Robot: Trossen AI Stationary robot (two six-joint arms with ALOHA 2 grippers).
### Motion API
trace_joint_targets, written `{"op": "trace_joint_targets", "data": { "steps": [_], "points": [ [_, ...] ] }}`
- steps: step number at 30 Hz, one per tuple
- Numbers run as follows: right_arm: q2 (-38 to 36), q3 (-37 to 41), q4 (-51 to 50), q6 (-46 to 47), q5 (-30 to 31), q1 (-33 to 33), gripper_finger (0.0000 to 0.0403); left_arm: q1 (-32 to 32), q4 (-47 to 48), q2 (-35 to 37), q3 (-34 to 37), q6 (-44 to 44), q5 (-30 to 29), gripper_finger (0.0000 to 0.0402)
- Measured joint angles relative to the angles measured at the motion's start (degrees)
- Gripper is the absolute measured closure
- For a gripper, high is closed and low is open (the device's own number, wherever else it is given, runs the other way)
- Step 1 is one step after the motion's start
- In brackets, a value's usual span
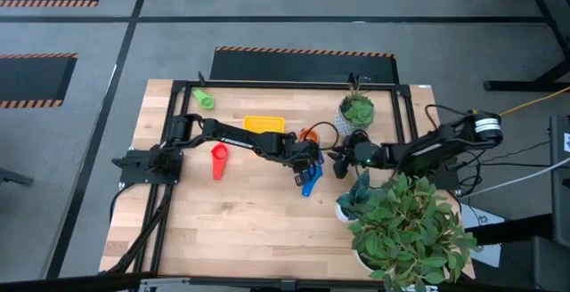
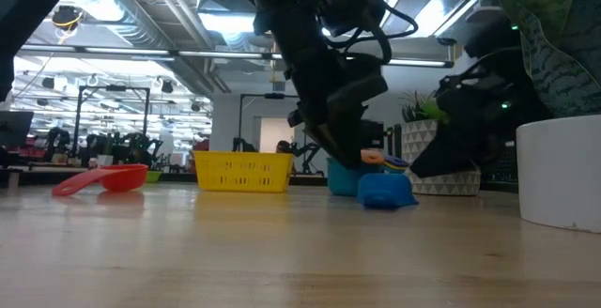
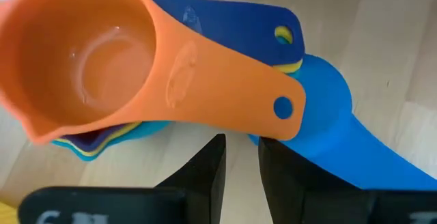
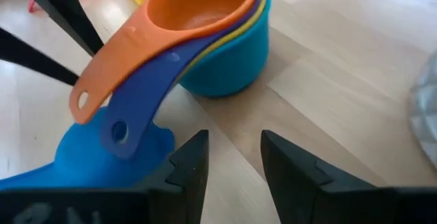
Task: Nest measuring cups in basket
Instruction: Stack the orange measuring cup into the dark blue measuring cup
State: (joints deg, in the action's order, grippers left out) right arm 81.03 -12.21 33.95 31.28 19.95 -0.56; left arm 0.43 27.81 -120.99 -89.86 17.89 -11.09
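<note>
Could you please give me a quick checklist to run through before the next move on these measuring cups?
1. Stack nested: orange cup sits on top of the dark blue cup and the light blue cup: ok.
2. Blue cup joined to the stack: lies beside it on the table: not ok.
3. Red cup and green cup gathered: both lie apart: not ok.
4. Basket holding cups: none inside: not ok.
5. Left gripper free: fingers apart, holding nothing: ok.
6. Right gripper free: open, empty: ok.
</note>
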Motion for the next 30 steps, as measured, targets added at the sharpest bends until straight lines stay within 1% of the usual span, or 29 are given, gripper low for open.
{"op": "trace_joint_targets", "data": {
  "steps": [6, 11, 16, 25, 30],
  "points": [
    [5.2, -4.5, 0.1, -0.2, -0.4, 0.0, 0.0265, 0.0, -1.9, 0.0, 0.0, 0.0, 0.0, 0.0321],
    [7.4, -6.8, 0.0, -0.2, -3.7, 0.0, 0.0265, 0.1, -2.5, 0.0, 0.0, 0.0, 0.0, 0.0321],
    [8.1, -7.8, -0.2, -0.2, -5.9, 0.0, 0.0265, 0.0, -3.2, 0.0, 0.0, 0.0, 0.0, 0.0321],
    [8.1, -8.0, -0.7, -1.7, -6.1, 0.0, 0.0265, 0.0, -2.6, 0.2, 0.0, -0.3, 0.1, 0.0321],
    [8.1, -8.0, -1.4, -1.8, -6.1, 0.0, 0.0265, -0.7, 0.8, 1.6, -0.1, 1.2, 0.5, 0.0321]
  ]
}}
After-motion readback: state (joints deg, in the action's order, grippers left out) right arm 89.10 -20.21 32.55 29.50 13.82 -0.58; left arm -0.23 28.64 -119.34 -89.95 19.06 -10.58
